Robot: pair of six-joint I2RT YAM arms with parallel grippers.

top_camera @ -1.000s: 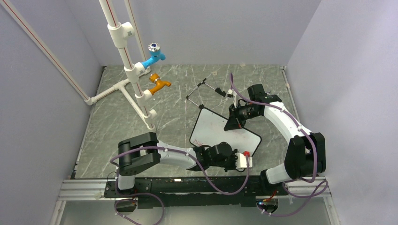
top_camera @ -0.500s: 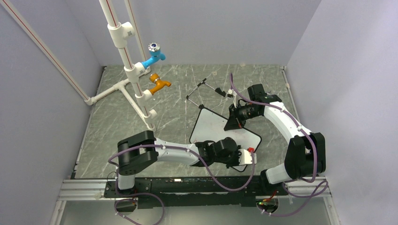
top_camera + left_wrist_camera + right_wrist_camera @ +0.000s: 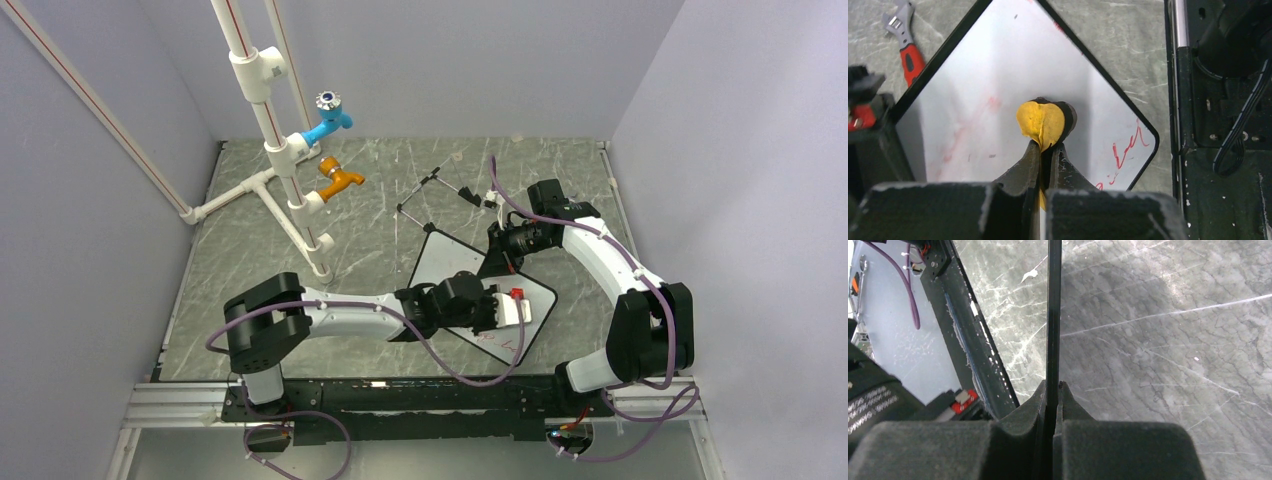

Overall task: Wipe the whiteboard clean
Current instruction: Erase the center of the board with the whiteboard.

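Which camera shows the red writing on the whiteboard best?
The left wrist view: the red writing on the whiteboard is big and close. The top view shows it tiny; the right wrist view sees only the board's black edge.

A robotics lab cell: plain walls (image 3: pixel 450 60) enclose a marbled table (image 3: pixel 380 180), with a metal base rail (image 3: pixel 180 402) and a white pipe stand (image 3: pixel 275 140).
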